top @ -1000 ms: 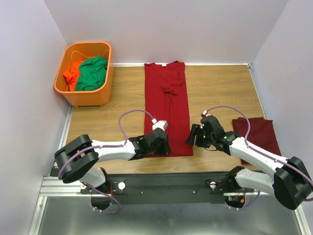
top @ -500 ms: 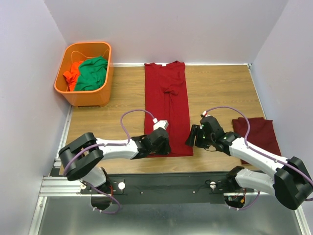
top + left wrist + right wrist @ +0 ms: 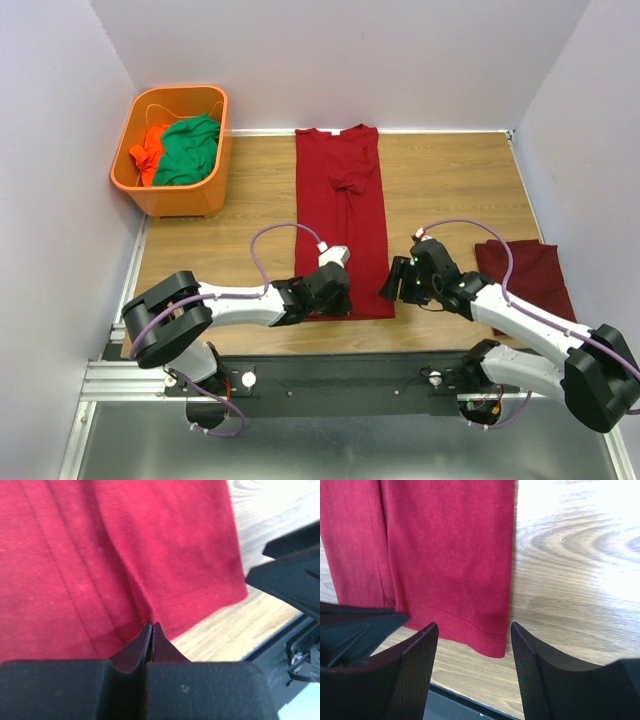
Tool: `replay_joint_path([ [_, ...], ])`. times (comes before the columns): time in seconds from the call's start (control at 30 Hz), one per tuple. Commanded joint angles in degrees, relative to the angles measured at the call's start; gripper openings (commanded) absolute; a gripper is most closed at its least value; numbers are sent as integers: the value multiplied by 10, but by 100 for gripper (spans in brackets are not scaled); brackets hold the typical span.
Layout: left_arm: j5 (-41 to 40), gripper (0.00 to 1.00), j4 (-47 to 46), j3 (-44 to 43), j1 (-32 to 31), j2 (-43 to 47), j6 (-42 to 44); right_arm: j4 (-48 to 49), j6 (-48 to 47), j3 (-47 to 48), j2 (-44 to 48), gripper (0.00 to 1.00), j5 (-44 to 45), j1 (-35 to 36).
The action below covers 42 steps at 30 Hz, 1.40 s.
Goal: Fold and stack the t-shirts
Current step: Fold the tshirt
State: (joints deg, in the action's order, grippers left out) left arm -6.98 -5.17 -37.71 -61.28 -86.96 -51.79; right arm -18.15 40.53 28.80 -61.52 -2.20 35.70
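A maroon t-shirt (image 3: 340,200), folded into a long strip, lies down the middle of the table. My left gripper (image 3: 335,295) sits at its near hem, left of the corner. In the left wrist view the gripper (image 3: 151,626) is shut, and a ridge of the t-shirt (image 3: 125,555) runs into its tips. My right gripper (image 3: 393,280) hovers open at the strip's near right corner. In the right wrist view the gripper (image 3: 473,625) straddles the t-shirt (image 3: 445,545) corner without touching it. A second t-shirt (image 3: 530,275) lies folded at the right.
An orange basket (image 3: 185,200) at the back left holds a green garment (image 3: 190,150) and a bright orange garment (image 3: 152,145). The black base rail (image 3: 340,370) runs along the near table edge. Walls close in the left, back and right.
My left gripper has shut on the near hem of the long t-shirt after edging slightly right. The right gripper has stayed open in nearly the same place.
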Motion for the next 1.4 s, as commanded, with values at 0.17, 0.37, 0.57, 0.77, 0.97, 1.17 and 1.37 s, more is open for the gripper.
replay_joint_path([
  [0.17, 11, 0, -14, 10, -27, 50, -28, -29, 8, -1, 23, 67, 48, 6],
  [0.37, 13, 0, -18, 32, -36, 38, -47, -29, 10, -8, 23, 67, 49, 6],
  [0.57, 4, 0, -22, 50, -37, 34, -66, -29, 14, -9, 18, 66, 47, 6],
  [0.77, 7, 0, -23, 61, -37, 38, -62, -29, 22, -15, 10, 67, 39, 6],
  [0.97, 3, 15, -4, 70, -37, 87, -57, -27, 39, -33, 12, 67, 0, 6],
  [1.17, -30, 29, 64, 85, -35, 187, -68, -6, 61, -63, 12, 66, -65, 6],
  [1.37, -74, 32, 142, 130, -19, 283, -121, 7, 87, -89, 16, 58, -76, 6],
])
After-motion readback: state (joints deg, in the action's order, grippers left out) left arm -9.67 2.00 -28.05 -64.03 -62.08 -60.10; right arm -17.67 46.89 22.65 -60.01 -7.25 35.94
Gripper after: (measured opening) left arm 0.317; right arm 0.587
